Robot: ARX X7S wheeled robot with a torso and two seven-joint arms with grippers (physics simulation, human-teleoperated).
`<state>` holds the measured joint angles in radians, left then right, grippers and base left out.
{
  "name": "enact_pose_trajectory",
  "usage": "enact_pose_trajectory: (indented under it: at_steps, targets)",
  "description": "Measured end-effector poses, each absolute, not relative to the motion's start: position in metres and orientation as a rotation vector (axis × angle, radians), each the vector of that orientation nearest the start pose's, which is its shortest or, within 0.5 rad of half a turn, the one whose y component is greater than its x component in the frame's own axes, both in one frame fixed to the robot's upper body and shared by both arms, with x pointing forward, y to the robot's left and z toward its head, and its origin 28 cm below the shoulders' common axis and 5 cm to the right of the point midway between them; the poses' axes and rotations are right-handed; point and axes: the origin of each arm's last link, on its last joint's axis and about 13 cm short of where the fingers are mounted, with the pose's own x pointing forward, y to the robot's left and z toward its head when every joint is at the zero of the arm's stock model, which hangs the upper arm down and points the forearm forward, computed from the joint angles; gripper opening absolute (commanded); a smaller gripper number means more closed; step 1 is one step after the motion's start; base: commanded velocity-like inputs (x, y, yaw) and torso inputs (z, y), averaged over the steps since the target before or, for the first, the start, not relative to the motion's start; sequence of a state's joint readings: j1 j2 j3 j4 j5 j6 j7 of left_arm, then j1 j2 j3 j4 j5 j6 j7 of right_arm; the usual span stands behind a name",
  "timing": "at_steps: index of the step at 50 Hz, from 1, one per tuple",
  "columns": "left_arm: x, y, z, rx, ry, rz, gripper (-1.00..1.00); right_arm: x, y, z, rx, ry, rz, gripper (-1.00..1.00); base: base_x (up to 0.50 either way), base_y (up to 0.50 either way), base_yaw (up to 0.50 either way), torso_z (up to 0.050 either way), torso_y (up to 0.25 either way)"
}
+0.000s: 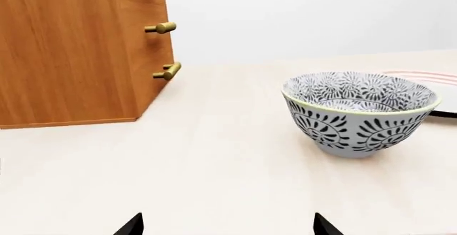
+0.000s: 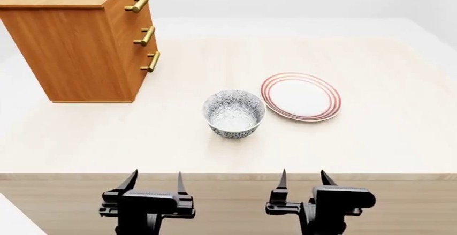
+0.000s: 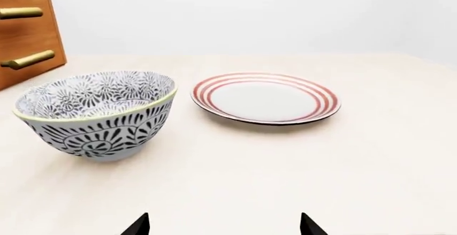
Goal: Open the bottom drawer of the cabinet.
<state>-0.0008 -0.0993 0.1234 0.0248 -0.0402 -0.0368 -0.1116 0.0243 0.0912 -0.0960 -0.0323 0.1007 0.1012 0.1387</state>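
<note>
The orange-brown wooden cabinet stands at the table's far left, its three drawer fronts turned to the right. All three drawers look shut. The bottom drawer carries a short brass bar handle, also in the left wrist view and the right wrist view. My left gripper is open and empty at the table's near edge, far from the cabinet. My right gripper is open and empty beside it, also at the near edge.
A blue-patterned bowl stands mid-table between the grippers and the cabinet. A white plate with red rings lies to its right. The light wooden table ends at a front edge just ahead of both grippers.
</note>
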Motion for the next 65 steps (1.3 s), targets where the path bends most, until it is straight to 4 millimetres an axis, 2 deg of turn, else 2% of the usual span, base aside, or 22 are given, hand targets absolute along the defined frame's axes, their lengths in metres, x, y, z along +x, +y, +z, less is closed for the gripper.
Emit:
enact_pose_trajectory:
  at_steps: [11, 19, 28, 65]
  targets:
    - [0.221, 0.206, 0.066, 0.074, -0.011, -0.014, 1.00, 0.219, -0.102, 0.066, -0.036, 0.013, -0.054, 1.00, 0.00, 0.00, 0.00, 0.000, 0.000]
    - [0.223, 0.205, 0.080, 0.078, -0.015, -0.017, 1.00, 0.218, -0.104, 0.081, -0.042, 0.002, -0.061, 1.00, 0.00, -0.19, 0.00, 0.000, 0.000]
    - [0.224, 0.205, 0.085, 0.084, -0.013, -0.017, 1.00, 0.218, -0.105, 0.088, -0.049, -0.001, -0.070, 1.00, 0.00, 0.00, 0.00, 0.000, 0.000]
    - [0.227, 0.206, 0.084, 0.103, -0.007, -0.007, 1.00, 0.219, -0.105, 0.086, -0.051, 0.016, -0.063, 1.00, 0.50, 0.00, 0.00, 0.000, 0.000]
